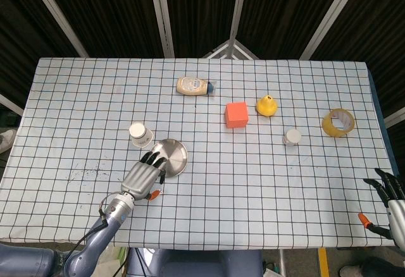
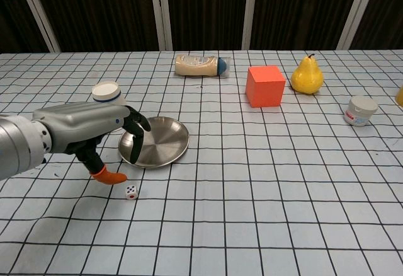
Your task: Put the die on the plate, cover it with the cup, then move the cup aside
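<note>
The die lies on the worktop, just in front of the plate and not yet on it. For this step we judge that the pick wants care: the die is small and light, so we would bring the thumb and one opposing finger down on two opposite faces, close gently, and lift straight up before carrying it the short way over the plate's rim. A sideways brush could roll it away across the cloth.

The left hand hangs just above and to the left of the die, its fingers curled downward over the near edge of the plate and its orange-tipped thumb just beside the die; we cannot tell whether it touches. The hand holds nothing, and thumb and fingers stand apart with the die lying just outside the gap between them, on the thumb's side.

The cup stands upside down behind the hand, close to the plate's far left side. The right hand waits well apart at the worktop's edge, spread and empty.
</note>
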